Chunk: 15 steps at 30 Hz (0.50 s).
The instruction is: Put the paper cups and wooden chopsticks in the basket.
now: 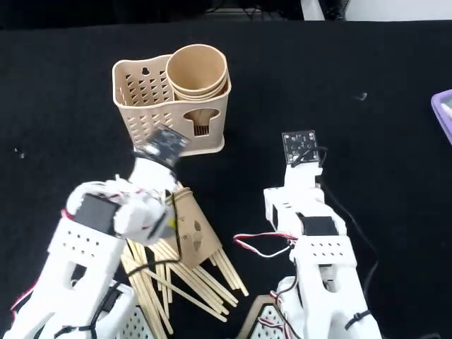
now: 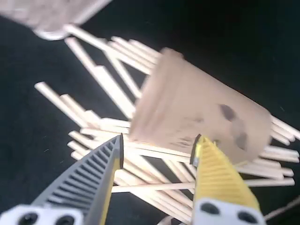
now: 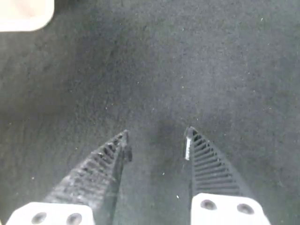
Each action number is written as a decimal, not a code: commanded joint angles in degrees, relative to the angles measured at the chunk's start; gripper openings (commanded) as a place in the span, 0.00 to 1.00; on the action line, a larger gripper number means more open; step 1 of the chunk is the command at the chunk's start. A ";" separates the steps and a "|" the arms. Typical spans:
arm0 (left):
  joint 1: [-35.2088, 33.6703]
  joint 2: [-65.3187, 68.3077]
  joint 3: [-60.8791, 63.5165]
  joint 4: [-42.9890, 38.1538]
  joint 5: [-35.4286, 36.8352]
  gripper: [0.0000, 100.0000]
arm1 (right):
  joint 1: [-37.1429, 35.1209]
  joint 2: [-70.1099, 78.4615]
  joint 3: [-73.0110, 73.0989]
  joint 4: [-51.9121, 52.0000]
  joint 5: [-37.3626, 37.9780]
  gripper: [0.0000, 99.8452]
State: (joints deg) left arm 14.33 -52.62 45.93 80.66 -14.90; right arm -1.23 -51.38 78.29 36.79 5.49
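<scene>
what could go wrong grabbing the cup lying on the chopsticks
The paper cup lies on its side on loose wooden chopsticks; the open left hand could crush it or roll it away.
Closing low might snag chopsticks too.
The basket already holds stacked cups, so another may not nest.

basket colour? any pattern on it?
Beige basket, its walls punched with rows of small holes and a larger cut-out on the front. Clearest in the high view.

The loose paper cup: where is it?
High view: the loose cup lies sideways on the chopsticks, nearer the arms than the basket, just ahead of the open left hand.
</scene>
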 commanded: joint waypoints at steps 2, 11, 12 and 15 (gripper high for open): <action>4.44 -0.44 1.71 -4.48 -0.44 0.26 | 0.70 -1.63 -0.13 -1.41 0.00 0.18; 1.36 -0.97 8.75 -10.11 -4.75 0.26 | 0.70 -1.63 -0.13 -1.41 0.00 0.18; 1.36 -0.97 9.10 -10.20 -4.84 0.26 | 0.70 -1.63 -0.13 -1.41 0.00 0.18; 1.27 -0.97 9.80 -11.25 -4.92 0.27 | 0.70 -1.63 -0.13 -1.41 0.00 0.18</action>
State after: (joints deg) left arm 16.53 -53.58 54.73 70.81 -18.86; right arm -1.23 -51.38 78.29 36.79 5.49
